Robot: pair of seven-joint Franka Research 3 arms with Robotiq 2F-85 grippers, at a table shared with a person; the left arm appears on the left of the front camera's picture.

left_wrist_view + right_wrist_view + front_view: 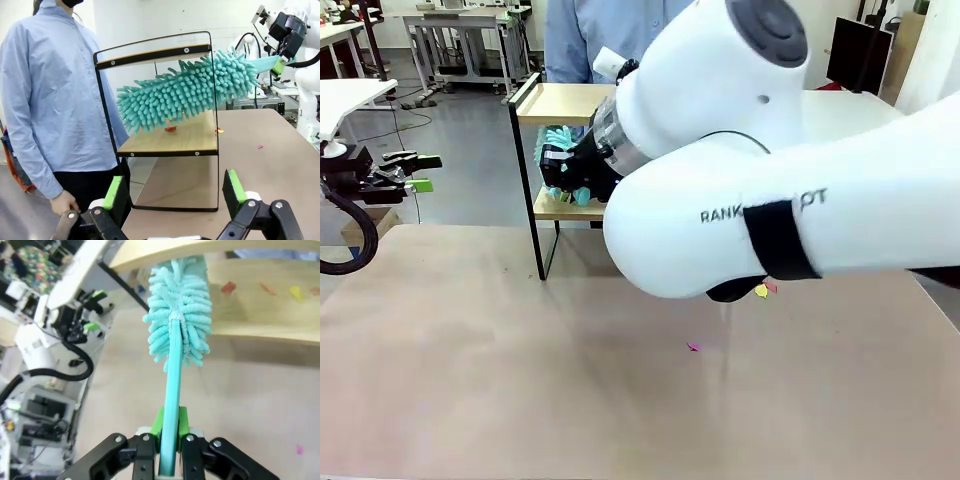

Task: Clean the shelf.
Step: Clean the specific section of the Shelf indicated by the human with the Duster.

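Note:
The shelf stands at the table's far side, two light wooden boards in a thin black frame. A teal fluffy duster reaches between the boards, just above the lower one. My right gripper is shut on the duster's teal handle; from the left wrist it shows beside the shelf. Small paper scraps lie on the lower board: red, yellow. My left gripper is open and holds nothing, off the table's left edge, facing the shelf.
A person in a light blue shirt stands right behind the shelf. My bulky right arm spans the table's middle and right. Loose scraps lie on the beige tabletop: pink, yellow.

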